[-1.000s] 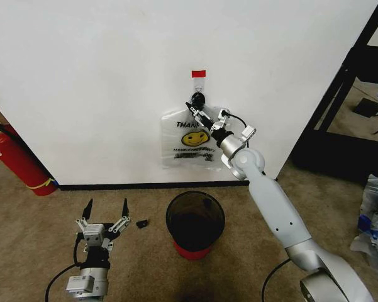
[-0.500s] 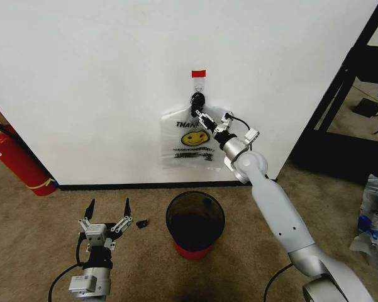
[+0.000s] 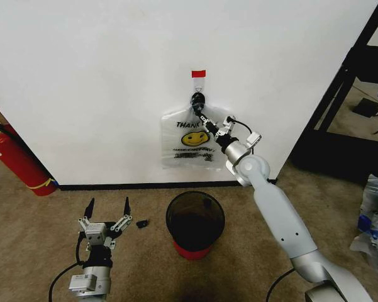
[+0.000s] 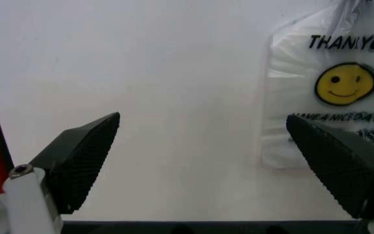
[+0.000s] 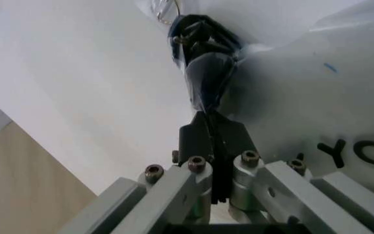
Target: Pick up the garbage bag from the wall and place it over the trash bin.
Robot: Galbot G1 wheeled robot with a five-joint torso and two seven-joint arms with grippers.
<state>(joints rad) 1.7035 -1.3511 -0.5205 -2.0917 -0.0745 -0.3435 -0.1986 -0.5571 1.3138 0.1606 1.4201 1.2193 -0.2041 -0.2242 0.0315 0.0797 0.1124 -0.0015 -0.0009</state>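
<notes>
Translucent white, one garbage bag (image 3: pixel 190 139) hangs from the black hook (image 3: pixel 196 99) on the wall (image 3: pixel 100 75). Right gripper (image 3: pixel 205 121) pinches its handles, jaws closed. One trash bin (image 3: pixel 195 225) stands below. Left gripper (image 3: pixel 105 209) hovers well above the floor, jaws spread, holding nothing.

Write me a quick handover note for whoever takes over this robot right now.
Right gripper: raised at the wall, shut on the garbage bag handles just below the hook.
Left gripper: open, parked well above the floor, left of the trash bin.
Done: bag gripped.
Left: lift it off the hook, place it over the bin below.
</notes>
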